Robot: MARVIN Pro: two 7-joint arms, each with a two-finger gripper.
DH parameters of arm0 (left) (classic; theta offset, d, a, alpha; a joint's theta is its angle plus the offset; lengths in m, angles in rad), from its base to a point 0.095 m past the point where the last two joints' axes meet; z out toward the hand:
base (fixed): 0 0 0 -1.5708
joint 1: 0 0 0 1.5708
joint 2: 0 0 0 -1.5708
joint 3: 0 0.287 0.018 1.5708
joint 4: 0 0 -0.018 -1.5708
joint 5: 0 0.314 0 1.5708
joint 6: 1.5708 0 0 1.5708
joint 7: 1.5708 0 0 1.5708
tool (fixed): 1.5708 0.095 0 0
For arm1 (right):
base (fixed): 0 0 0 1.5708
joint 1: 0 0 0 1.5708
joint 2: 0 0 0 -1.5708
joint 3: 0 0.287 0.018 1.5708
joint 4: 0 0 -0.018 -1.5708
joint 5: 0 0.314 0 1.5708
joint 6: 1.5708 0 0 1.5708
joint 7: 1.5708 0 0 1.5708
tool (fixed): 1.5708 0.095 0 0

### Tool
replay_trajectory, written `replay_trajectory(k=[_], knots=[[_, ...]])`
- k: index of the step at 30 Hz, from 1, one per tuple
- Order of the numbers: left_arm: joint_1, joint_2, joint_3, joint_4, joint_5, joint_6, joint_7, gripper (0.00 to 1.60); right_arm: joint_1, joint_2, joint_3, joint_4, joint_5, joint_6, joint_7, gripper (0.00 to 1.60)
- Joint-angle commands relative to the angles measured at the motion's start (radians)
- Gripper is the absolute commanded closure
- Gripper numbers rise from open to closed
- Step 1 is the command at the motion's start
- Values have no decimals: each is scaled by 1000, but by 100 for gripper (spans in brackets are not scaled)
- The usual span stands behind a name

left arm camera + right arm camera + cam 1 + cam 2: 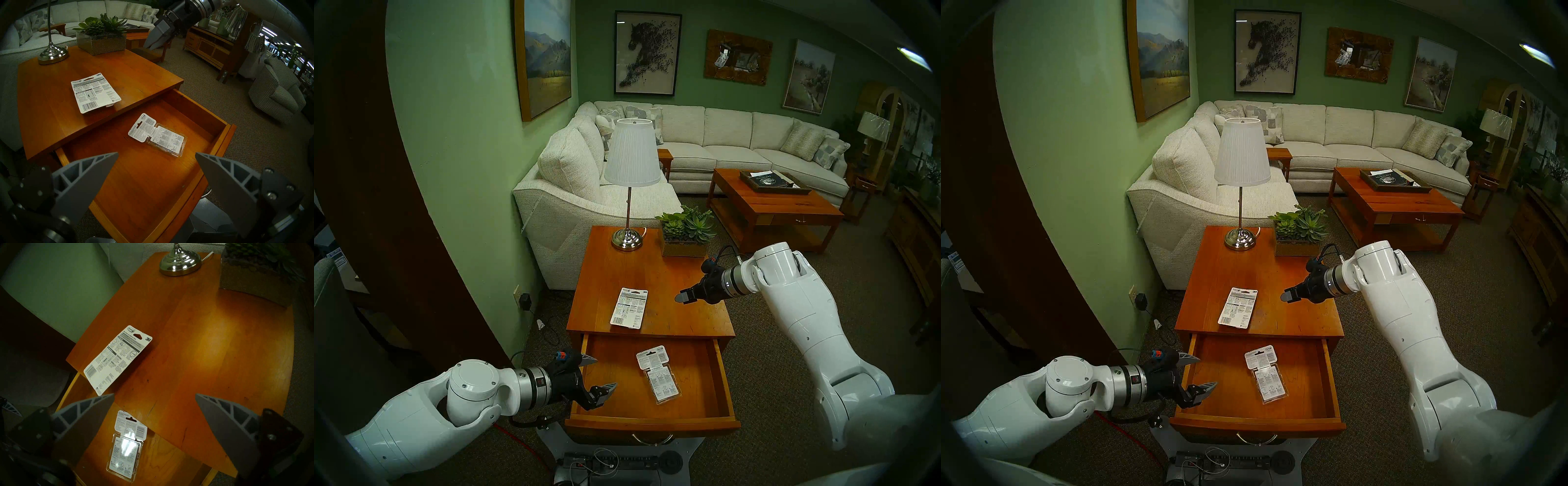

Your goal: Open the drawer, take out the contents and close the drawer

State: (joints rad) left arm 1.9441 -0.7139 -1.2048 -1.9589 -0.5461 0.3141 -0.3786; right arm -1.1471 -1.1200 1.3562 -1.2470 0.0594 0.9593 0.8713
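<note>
The drawer (653, 422) of the cherry side table is pulled out, its silver bail handle (653, 440) on the front. The clear blister pack (660, 381) lies flat on the drawer bottom, right of centre; it also shows in the left wrist view (163, 139) and the right wrist view (125, 451). The white 3M card (629, 307) lies on the table top near its front edge and also shows in the right wrist view (117, 358). My left gripper (605, 372) is open and empty over the drawer's left side. My right gripper (680, 296) is open and empty above the table top, right of the card.
A lamp (626, 239) and a glass succulent planter (685, 242) stand at the back of the table top. A sofa (572, 190) is behind the table and the green wall is to the left. A larger coffee table (772, 207) stands at the back right. A power strip (609, 462) lies below the drawer front.
</note>
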Motion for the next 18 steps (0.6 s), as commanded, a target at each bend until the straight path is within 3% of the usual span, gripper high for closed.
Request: replay_trajectory(k=[1,18], knots=[[-9,1,-12,-25,-1,-11,0,0,-72,50,-8,-120,38,1,73,0],[-9,1,-12,-25,-1,-11,0,0,-280,94,-31,-284,132,1,40,0]])
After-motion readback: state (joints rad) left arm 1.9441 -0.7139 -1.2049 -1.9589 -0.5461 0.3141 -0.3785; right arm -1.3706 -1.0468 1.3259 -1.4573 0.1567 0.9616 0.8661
